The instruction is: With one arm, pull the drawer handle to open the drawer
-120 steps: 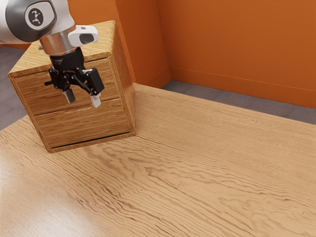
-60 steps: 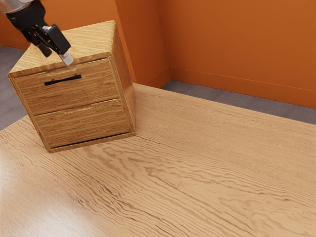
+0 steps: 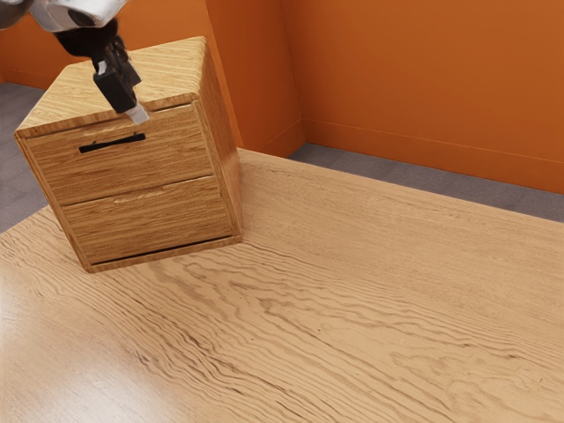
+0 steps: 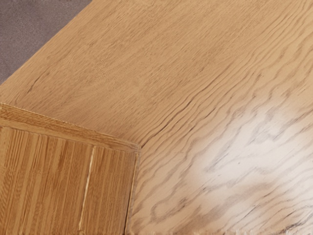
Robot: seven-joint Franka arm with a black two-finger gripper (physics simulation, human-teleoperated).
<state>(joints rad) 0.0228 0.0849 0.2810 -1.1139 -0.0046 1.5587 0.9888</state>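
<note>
At the exterior view's upper left, the end effector (image 3: 135, 110) hangs tip-down over the front top edge of the wooden cabinet (image 3: 150, 189). It is just above the top drawer (image 3: 123, 163) and up and to the right of its black handle (image 3: 112, 143). It shows edge-on, so I cannot tell whether it is released or clenched. It carries nothing, and contact with the cabinet edge is unclear. The drawer front sits flush with the cabinet face, so it looks closed. The step in hand is the approach: the next move calls for dropping toward the handle and gripping it before pulling outward. The worktop (image 3: 370, 300) stretches away rightward.
</note>
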